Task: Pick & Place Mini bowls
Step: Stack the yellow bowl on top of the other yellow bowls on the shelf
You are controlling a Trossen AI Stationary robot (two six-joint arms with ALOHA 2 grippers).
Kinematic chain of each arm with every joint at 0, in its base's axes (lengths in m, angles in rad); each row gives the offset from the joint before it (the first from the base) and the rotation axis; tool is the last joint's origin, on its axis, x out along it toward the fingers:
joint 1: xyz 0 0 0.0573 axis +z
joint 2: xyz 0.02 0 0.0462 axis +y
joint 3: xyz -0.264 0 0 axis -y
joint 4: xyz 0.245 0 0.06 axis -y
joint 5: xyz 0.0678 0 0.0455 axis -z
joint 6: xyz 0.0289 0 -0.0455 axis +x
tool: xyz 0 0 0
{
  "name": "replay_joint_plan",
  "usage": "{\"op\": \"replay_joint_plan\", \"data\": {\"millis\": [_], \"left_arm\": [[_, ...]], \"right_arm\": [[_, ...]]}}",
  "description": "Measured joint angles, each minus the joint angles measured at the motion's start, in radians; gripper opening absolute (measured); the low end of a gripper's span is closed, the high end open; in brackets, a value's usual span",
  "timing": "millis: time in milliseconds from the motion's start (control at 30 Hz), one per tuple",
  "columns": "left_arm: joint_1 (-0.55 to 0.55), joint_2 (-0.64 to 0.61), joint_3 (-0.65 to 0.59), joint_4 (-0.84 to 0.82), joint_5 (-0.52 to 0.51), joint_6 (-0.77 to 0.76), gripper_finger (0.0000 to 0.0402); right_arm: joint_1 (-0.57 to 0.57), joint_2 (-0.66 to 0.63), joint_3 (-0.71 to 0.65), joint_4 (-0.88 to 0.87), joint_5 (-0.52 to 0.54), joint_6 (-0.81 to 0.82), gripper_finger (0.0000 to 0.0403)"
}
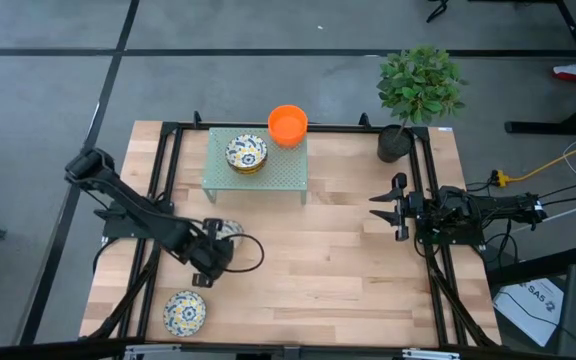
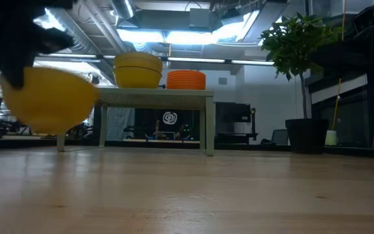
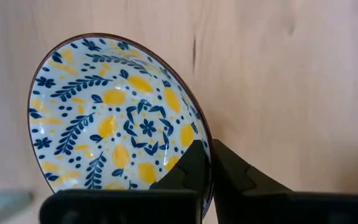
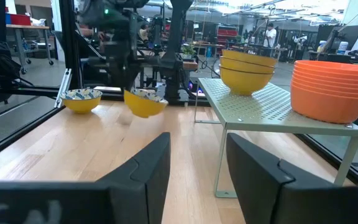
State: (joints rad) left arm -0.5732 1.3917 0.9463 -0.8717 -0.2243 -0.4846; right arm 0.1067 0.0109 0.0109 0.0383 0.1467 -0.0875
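Observation:
My left gripper point(image 1: 216, 242) is shut on a floral mini bowl point(image 1: 225, 230), white inside with blue and yellow leaves and yellow outside, left of the table's middle. The low view shows this bowl point(image 2: 47, 99) lifted off the wood. A second floral bowl point(image 1: 183, 312) rests on its base near the table's near-left corner. On a green perforated stand point(image 1: 268, 178) at the far side sit a stack of floral bowls point(image 1: 246, 153) and a stack of orange bowls point(image 1: 288, 125). My right gripper point(image 1: 388, 207) waits open at the right side, touching nothing. My left gripper holds the floral bowl by its rim point(image 3: 205, 144). One finger point(image 3: 188, 163) lies inside the bowl and the other finger point(image 3: 232, 165) outside, with the wall pinched between them. The fingers come from above, pointing down. The bowl point(image 4: 145, 102) hangs clear of the table, tilted slightly.
A dark pot with a leafy plant point(image 1: 396, 142) stands at the far-right corner. A black frame rail point(image 1: 430, 200) runs along the table's edges. Bare wood point(image 1: 318, 270) spreads between the two grippers and in front of the stand.

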Motion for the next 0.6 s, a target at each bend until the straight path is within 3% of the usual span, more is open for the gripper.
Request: {"op": "replay_joint_plan", "data": {"millis": [267,600], "left_arm": [[0.028,-0.119,0.0,0.131,-0.023,0.162,0.0005],[0.074,-0.252,0.0,0.178,-0.057,0.383,0.0004]], "right_arm": [[0.0,0.0,0.0,0.0,0.0,0.0,0.0156],[0.0,0.0,0.0,0.0,0.0,0.0,0.0156]]}}
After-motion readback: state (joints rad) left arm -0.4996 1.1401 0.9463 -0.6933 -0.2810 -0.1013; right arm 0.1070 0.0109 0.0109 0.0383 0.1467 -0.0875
